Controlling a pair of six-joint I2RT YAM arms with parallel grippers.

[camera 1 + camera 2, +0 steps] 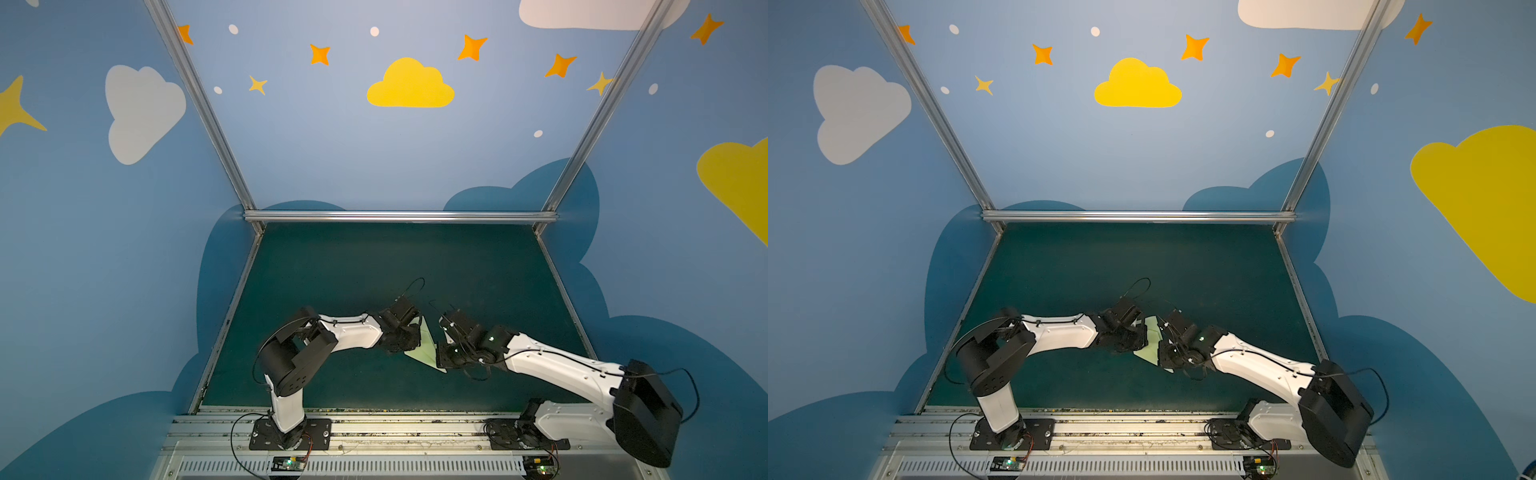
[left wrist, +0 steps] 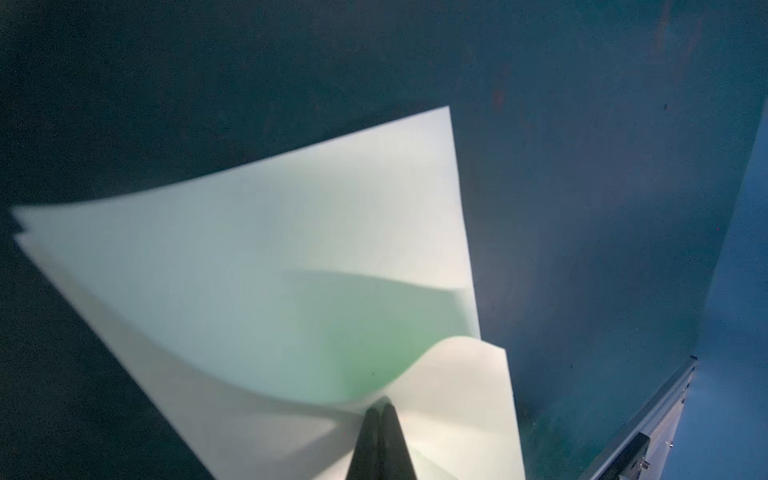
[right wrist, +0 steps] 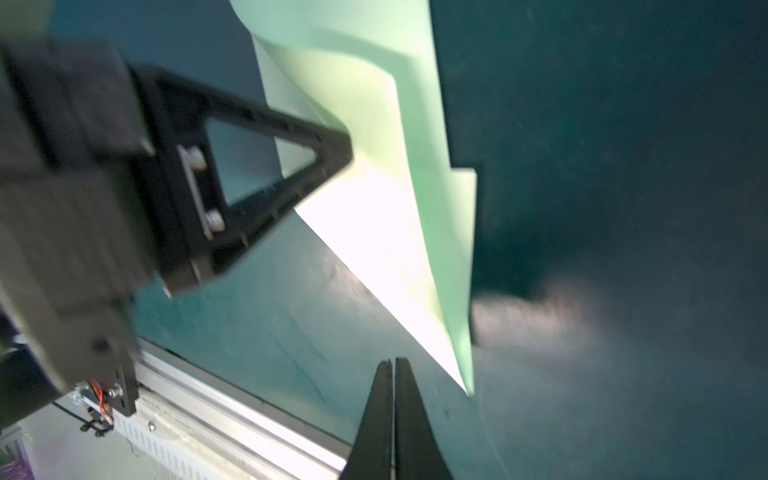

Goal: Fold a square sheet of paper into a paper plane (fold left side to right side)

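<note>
Left gripper (image 2: 380, 406) seems clamped on the blurred paper plane (image 2: 249, 270); right gripper (image 3: 392, 361) closed, empty.

Paper plane (image 1: 426, 353) lies on the table (image 1: 374, 266) between left arm (image 1: 353, 334) and right arm (image 1: 552, 365).

No text, label, brand, number or sign can be read in any view.
</note>
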